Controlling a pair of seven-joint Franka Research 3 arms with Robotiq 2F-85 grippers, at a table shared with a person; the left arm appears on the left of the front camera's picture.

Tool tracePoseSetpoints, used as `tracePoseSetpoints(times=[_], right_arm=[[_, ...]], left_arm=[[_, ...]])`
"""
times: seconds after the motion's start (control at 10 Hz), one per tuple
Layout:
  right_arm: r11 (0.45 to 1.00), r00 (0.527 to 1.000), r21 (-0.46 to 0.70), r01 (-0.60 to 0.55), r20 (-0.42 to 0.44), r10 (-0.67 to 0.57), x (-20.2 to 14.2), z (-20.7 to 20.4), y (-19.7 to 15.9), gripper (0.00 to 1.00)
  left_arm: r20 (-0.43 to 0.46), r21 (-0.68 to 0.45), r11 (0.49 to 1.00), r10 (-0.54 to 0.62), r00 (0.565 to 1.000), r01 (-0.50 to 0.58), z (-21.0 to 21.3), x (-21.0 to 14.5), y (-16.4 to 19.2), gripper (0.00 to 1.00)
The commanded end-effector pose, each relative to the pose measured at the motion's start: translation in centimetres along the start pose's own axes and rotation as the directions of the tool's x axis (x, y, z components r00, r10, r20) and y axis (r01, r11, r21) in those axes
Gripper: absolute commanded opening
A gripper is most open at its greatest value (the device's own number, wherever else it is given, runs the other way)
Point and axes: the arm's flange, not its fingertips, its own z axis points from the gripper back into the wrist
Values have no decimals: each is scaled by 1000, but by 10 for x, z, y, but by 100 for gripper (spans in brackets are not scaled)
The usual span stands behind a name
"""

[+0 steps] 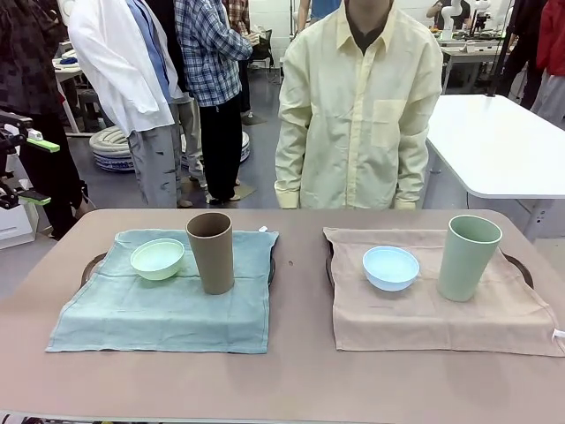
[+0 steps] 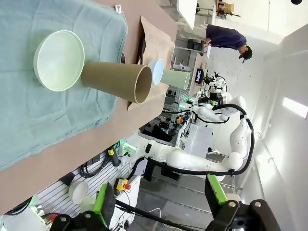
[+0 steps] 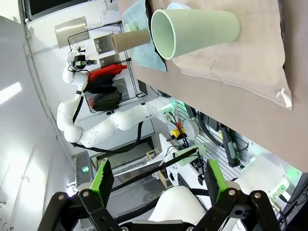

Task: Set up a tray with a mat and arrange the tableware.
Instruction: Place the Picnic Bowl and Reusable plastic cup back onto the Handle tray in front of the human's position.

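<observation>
Two dark trays sit on the table, and a mat covers each. On the left tray [image 1: 89, 264], a teal mat [image 1: 132, 314] carries a mint green bowl [image 1: 157, 258] and a brown cup [image 1: 210, 252]. On the right tray [image 1: 523, 268], a beige mat [image 1: 415, 318] holds a light blue bowl [image 1: 390, 267] and a pale green cup [image 1: 469, 257]. My left gripper [image 1: 33, 172] hangs open off the table's left edge, holding nothing. From the left gripper [image 2: 159, 197], I see the bowl [image 2: 58, 59] and brown cup [image 2: 115, 82] not far ahead. My right gripper [image 3: 159, 180] is open and well back from the pale green cup [image 3: 197, 31].
A person in a pale yellow shirt [image 1: 357, 106] stands at the table's far side, facing me. Other people stand behind at the left. A white table [image 1: 503, 141] is at the back right. Bare tabletop [image 1: 296, 371] runs along the near edge and between the two mats.
</observation>
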Motion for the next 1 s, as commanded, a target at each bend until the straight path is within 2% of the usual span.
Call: tracePoseSetpoints(times=[0.0, 0.9], right_arm=[[1000, 1000, -14, 4, 2, -4, -1, 1, -2, 100], [1000, 1000, -14, 4, 2, -4, -1, 1, -2, 100]], left_arm=[[1, 1, 1000, 12, 1000, -12, 1, -1, 0, 100], [1, 1, 1000, 12, 1000, -12, 1, -1, 0, 100]])
